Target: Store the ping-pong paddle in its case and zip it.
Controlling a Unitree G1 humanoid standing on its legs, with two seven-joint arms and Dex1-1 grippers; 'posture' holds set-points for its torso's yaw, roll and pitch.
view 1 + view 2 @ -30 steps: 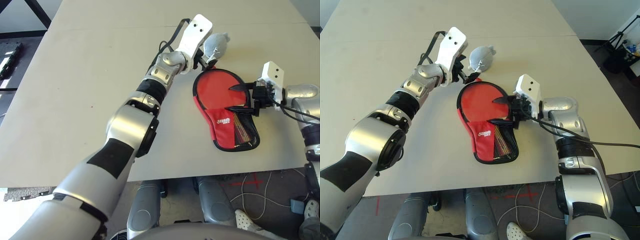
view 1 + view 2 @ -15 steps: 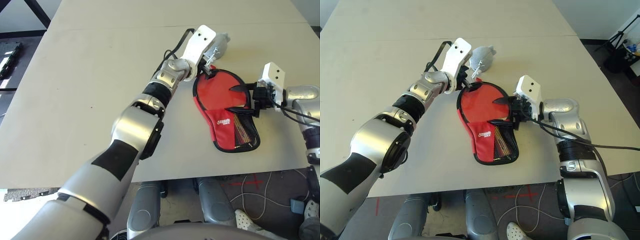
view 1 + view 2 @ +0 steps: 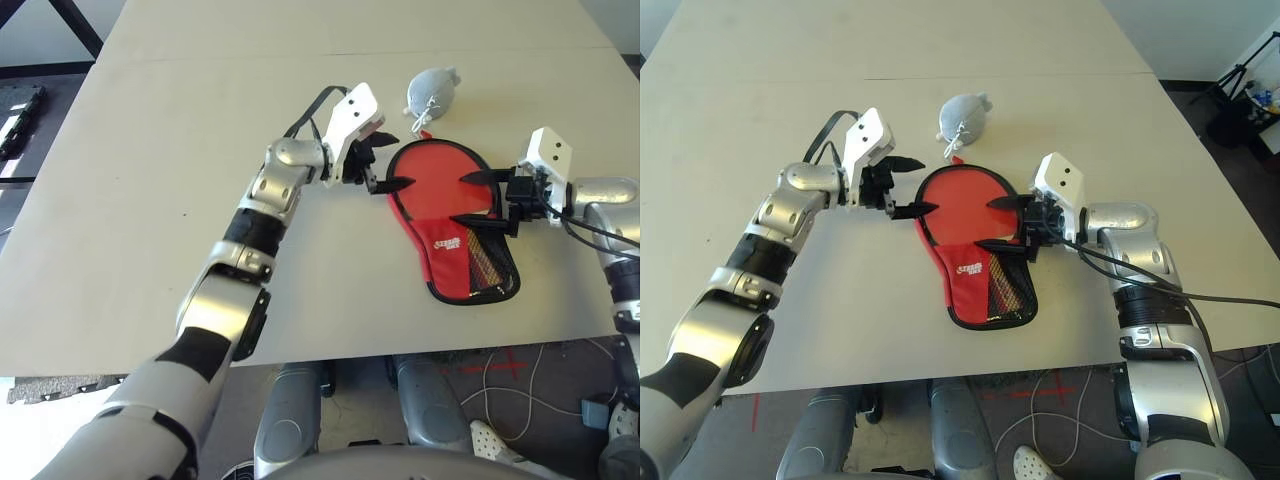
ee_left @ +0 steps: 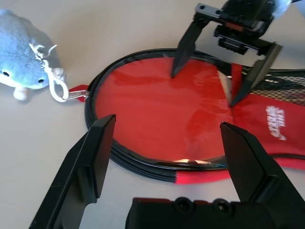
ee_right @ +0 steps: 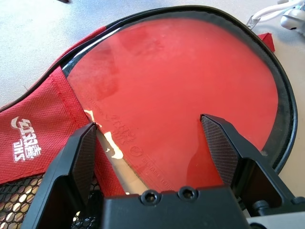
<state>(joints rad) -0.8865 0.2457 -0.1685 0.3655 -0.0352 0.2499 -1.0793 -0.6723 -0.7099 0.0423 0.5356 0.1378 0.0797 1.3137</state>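
Observation:
The red case (image 3: 448, 262) lies on the table with its black zip edging around the ping-pong paddle (image 3: 432, 185), whose round red face lies up inside it. The handle end sits under the red logo flap and black mesh pocket (image 3: 492, 262). My left gripper (image 3: 403, 160) is open at the case's left rim, fingertips just over the edge of the paddle face. Opposite it, my right gripper (image 3: 460, 197) is open over the right side of the paddle (image 5: 190, 81), near where the flap begins. Neither holds anything. The left wrist view shows both grippers, left (image 4: 167, 124) and right (image 4: 204, 88).
A pale grey-blue soft lump (image 3: 432, 90) lies just beyond the case, tied by a white cord (image 4: 56, 86) to a red tab at the zip's end. The table's front edge (image 3: 420, 345) runs close below the case. Bare tabletop spreads to the left and behind.
My left arm has drawn back from beside the soft lump and come down to the case's left rim. The right arm, case and paddle have not moved.

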